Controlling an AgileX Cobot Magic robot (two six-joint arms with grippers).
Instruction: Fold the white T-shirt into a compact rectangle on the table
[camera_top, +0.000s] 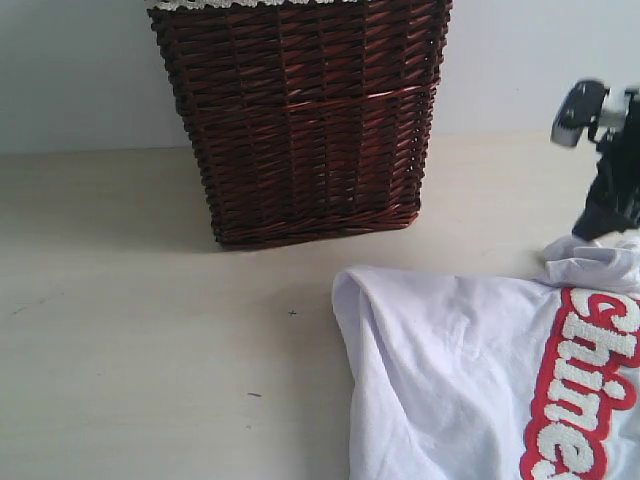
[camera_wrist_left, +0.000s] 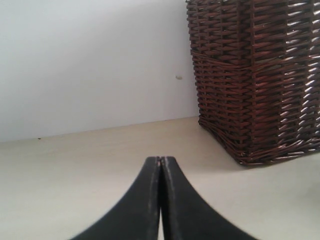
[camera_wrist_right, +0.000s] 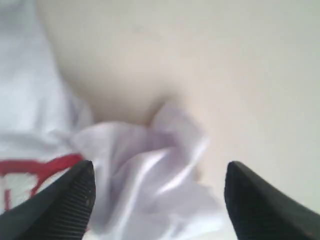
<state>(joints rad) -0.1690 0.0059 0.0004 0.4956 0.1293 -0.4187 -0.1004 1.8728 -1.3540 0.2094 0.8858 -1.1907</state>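
While the left fingers (camera_wrist_left: 145, 200) press together over the table (camera_wrist_left: 75, 175), the right fingers (camera_wrist_right: 60, 205) stand wide apart above a bunched fold of the T-shirt (camera_wrist_right: 150, 175).

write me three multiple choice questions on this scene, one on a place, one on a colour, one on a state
1. In the exterior view, where does the wicker basket stand relative to the white T-shirt?
A. On top of it
B. Farther back on the table and to the left, apart from it
C. Nearer the camera than it

2. What colour is the band behind the shirt's lettering?
A. Blue
B. Red
C. Green

3. How do the jaws of the right gripper stand?
A. Shut on the shirt
B. Shut on nothing
C. Wide open over crumpled fabric

Answers:
1 B, bare table shows between basket and shirt.
2 B, red surrounds the fuzzy white letters.
3 C, the right wrist view shows both fingers far apart, the cloth between them unclamped.
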